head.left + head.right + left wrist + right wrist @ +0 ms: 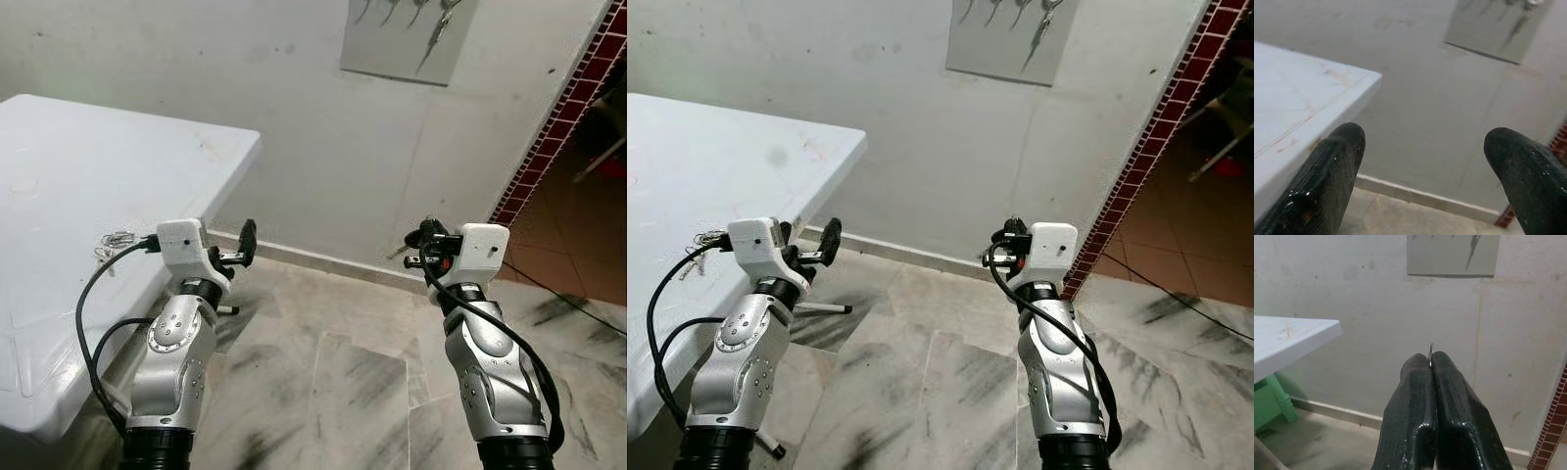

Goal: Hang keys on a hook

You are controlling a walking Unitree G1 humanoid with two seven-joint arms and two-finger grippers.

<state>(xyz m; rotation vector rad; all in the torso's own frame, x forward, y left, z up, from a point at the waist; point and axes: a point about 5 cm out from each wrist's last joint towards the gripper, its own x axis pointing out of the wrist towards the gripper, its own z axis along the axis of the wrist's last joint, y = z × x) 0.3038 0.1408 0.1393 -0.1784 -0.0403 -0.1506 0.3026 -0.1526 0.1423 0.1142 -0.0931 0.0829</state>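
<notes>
two silver forearms nearest, jointed and glossy, each capped by a white wrist block with black cable looping back down the arm. left gripper [245, 242] raised beside the corner of the white table [59, 176], its fingers [1327, 181] spread wide with nothing between them: thick, black, finely ribbed, wet-looking sheen in the left wrist view. right gripper [419, 245] raised over the floor, well apart from the table, fingers [1415, 416] pressed flat together, pinching a thin metal key ring [1431, 351]; just a sliver of wire arc poking out above the tips in the right wrist view. from the head camera a small grey key blade [397, 252] sticking out sideways from that gripper, too small to read further.

on the table near its edge, just behind the left wrist block, a second small bunch of silvery keys [114, 241], thin rings and blades, loosely heaped.

table top smooth, matte white plastic, rounded corner, faint rusty scuffs. high on the rough, stained plaster wall, a flat grey hook board [407, 39] with slim metal pieces hanging from its top. pale skirting at the wall's foot. floor of grey-veined marble tiles [343, 372]. dark red mosaic tile strip [558, 108] edging the wall corner on the right. green stool leg [1281, 404] under the table.
</notes>
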